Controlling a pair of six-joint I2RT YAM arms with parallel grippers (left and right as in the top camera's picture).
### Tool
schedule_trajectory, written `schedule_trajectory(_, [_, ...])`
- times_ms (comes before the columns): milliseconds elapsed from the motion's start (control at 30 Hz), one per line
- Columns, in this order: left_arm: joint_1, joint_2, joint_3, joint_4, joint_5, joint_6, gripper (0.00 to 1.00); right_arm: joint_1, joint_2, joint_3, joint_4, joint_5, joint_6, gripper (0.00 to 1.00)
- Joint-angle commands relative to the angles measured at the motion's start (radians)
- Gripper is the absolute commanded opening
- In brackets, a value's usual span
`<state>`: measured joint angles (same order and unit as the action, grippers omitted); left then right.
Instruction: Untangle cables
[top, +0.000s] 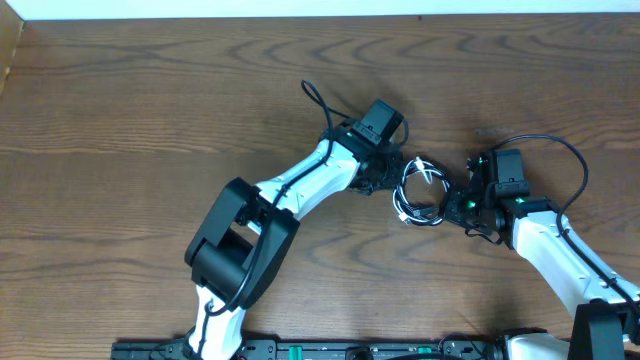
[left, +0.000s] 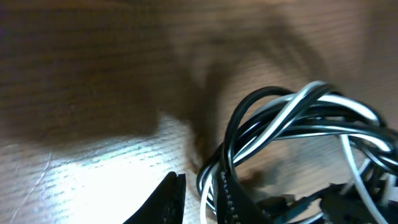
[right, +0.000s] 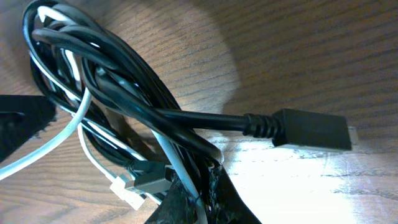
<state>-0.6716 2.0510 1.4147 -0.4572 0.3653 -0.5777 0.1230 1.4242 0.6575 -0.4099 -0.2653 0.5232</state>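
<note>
The table (top: 120, 120) is brown wood with a wavy grain. Its finish is somewhat glossy, with a bright white glare where light falls just in front of the right gripper (top: 452, 205). The cables (right: 124, 93) between this gripper and the left gripper (top: 393, 185) have smooth plastic jackets, the black one glossy and the white one a little duller, and the plug (right: 311, 129) ahead of the right gripper is matt black plastic with a ribbed collar. The fingers (left: 229, 198) of the left gripper look like black rubbery material with a fine ribbed texture, and the arm shell (top: 310, 178) behind it is smooth, glossy white plastic.
</note>
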Motion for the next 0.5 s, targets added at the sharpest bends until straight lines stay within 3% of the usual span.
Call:
schedule_trajectory(0, [-0.002,0.004,-0.008,0.024,0.057,0.054,0.21,0.003,-0.008,0.004,-0.002,-0.003,0.014,0.03])
schedule_trajectory(100, [-0.003,0.004,-0.008,0.032,0.107,0.077,0.21,0.003,-0.008,0.004,-0.002,-0.003,0.014,0.03])
schedule_trajectory(467, [-0.005,0.009,-0.012,0.035,0.073,0.125,0.27,0.003,-0.008,0.004,-0.003,-0.003,0.014,0.03])
